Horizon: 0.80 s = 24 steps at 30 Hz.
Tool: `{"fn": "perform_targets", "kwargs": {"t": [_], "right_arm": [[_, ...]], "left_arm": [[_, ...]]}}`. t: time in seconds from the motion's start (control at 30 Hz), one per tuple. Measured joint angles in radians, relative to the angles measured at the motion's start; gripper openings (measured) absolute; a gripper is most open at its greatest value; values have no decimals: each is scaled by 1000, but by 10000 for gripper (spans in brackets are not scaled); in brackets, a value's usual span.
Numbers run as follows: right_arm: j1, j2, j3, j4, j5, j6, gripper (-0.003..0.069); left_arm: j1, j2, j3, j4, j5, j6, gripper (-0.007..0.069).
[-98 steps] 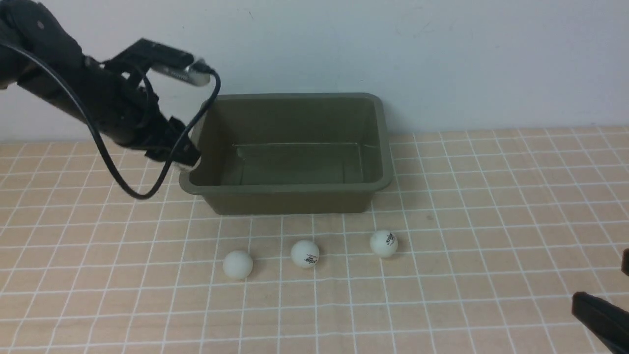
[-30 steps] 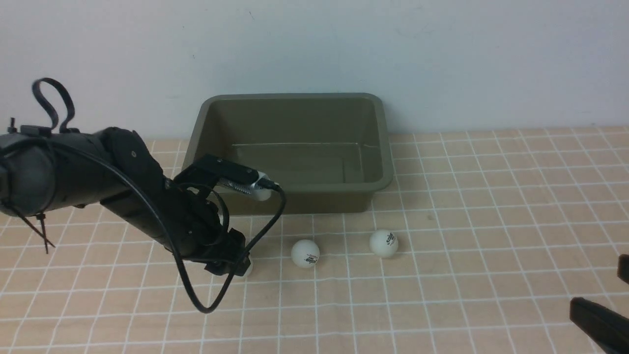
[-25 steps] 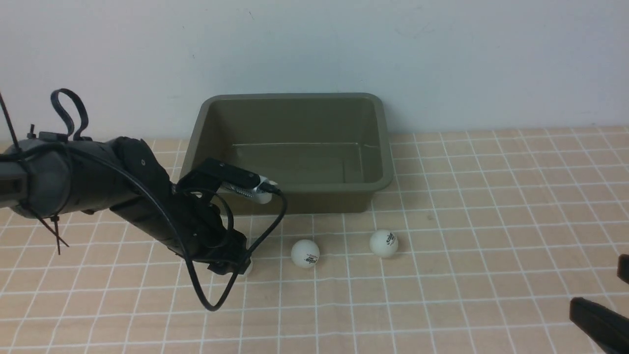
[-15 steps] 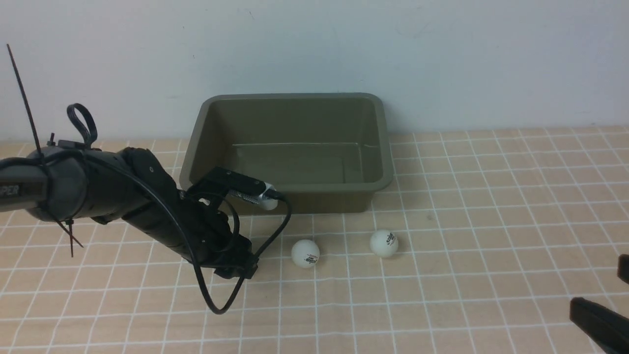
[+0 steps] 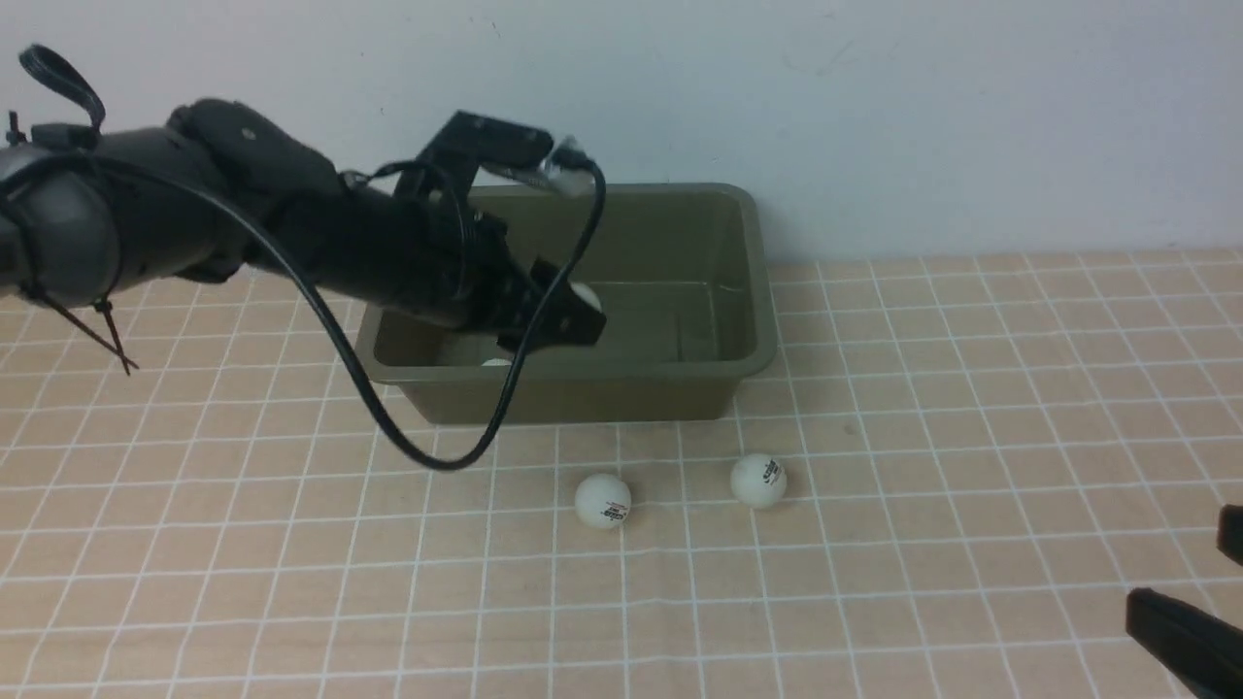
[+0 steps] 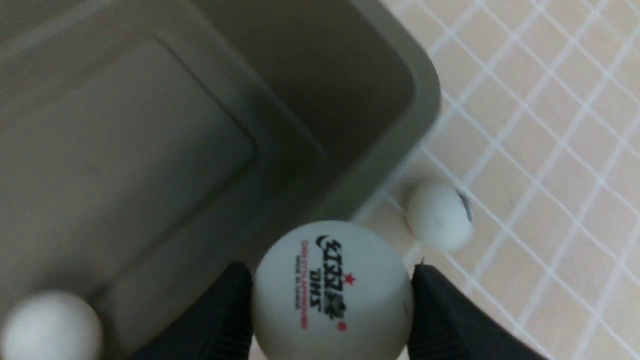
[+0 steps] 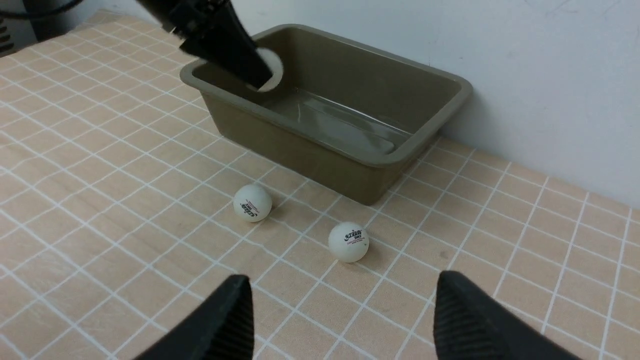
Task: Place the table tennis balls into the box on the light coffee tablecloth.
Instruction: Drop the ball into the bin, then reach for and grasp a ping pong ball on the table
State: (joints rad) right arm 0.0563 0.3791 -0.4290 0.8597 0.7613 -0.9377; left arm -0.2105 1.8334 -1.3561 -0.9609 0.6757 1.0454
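Note:
My left gripper (image 5: 575, 313) hangs over the near left part of the olive-green box (image 5: 760, 291), shut on a white table tennis ball (image 6: 332, 290) with a dark logo; black fingers (image 6: 440, 310) press it from both sides. A second ball (image 6: 50, 325) lies on the box floor, barely showing over the rim (image 5: 495, 362). Two more balls (image 5: 603, 501) (image 5: 757, 481) rest on the light coffee tablecloth (image 5: 291, 582) in front of the box. My right gripper (image 7: 340, 285) is open and empty, high over the cloth, well to the right of the balls.
The box (image 7: 415, 145) stands against a pale wall at the back. The left arm's black cable (image 5: 427, 456) loops down in front of the box's near wall. The right gripper's fingers (image 5: 1180, 636) show at the bottom right corner.
My left gripper shut on the leftmost ball on the cloth, then rose and swung back over the box with it. The right arm has stayed put.

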Motion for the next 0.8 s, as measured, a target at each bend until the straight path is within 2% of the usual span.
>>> {"fn": "perform_targets", "kwargs": {"t": [0.13,0.27,0.4,0.47,0.67,0.8], "right_arm": [[0,0,0,0,4,0,439],[0,0,0,0,4,0,439],[0,0,0,0,6,0,439],[0,0,0,0,8,0,439],[0,1,0,19,7,-4,439],[0,49,0,52,11,-73,439]], "left_arm": [[20,85,-112,44,-22,27,318],[33,179,-204,125,41,22,333],[35,182,-288,138,142,-73,437],[35,157,-339,147,217,-127,465],[35,25,-480,253,472,-269,465],[35,-55,-502,374,551,-353,465]]}}
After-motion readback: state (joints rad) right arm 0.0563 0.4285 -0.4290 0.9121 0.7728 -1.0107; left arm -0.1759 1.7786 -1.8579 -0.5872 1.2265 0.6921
